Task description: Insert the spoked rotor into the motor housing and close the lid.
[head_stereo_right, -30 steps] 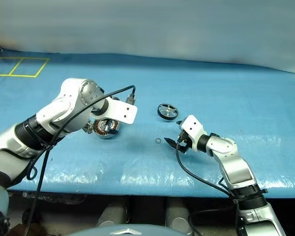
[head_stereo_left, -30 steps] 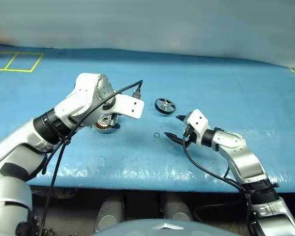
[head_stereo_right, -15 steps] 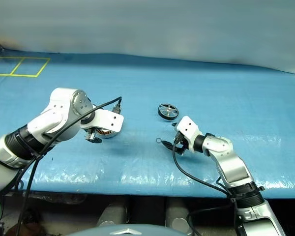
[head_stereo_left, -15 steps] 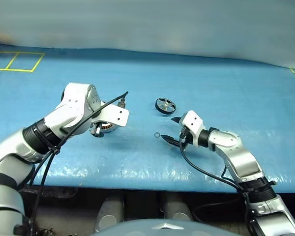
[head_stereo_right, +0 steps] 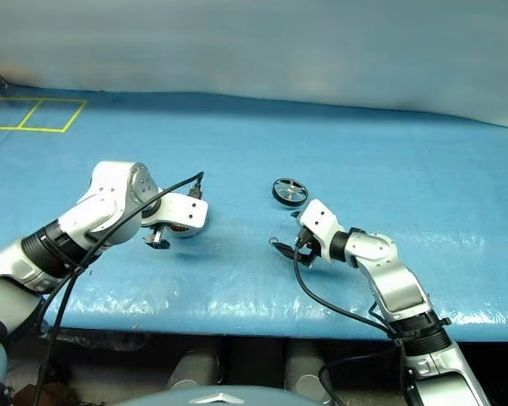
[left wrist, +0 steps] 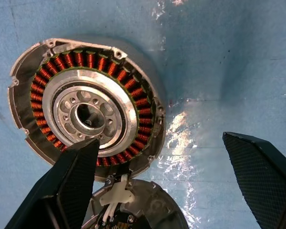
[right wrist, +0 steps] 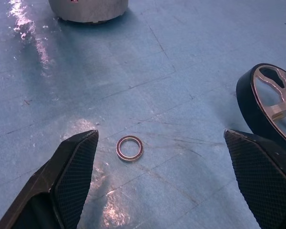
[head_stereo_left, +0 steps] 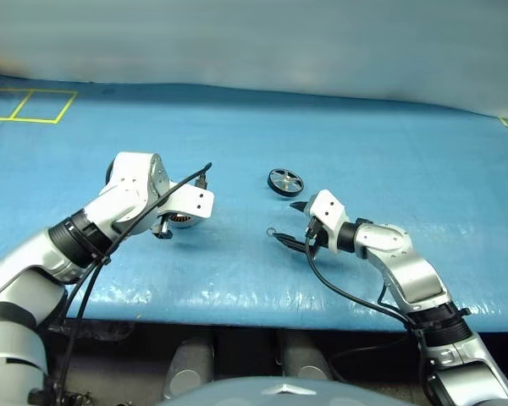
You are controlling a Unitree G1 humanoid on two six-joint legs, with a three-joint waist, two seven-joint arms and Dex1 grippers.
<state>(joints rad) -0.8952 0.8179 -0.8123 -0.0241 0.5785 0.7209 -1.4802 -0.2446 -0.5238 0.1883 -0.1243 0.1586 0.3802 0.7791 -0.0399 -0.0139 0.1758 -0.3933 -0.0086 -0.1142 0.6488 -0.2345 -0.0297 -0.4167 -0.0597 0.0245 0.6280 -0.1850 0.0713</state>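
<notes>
Left end effector (left wrist: 167, 181) lowered over motor housing (left wrist: 88, 112) (fingers wide, empty); right end effector (right wrist: 162, 176) wide.

A small metal ring (right wrist: 129, 148) lies flat on the blue tabletop (head_stereo_left: 381, 152), which bears yellow tape lines (head_stereo_left: 30, 106).

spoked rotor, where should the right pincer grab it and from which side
Probably across its black outer rim, coming from above. The spoked rotor lies flat on the blue table, hub and spokes facing up, so opposite rim edges are exposed. The right pincer is open nearby.
</notes>
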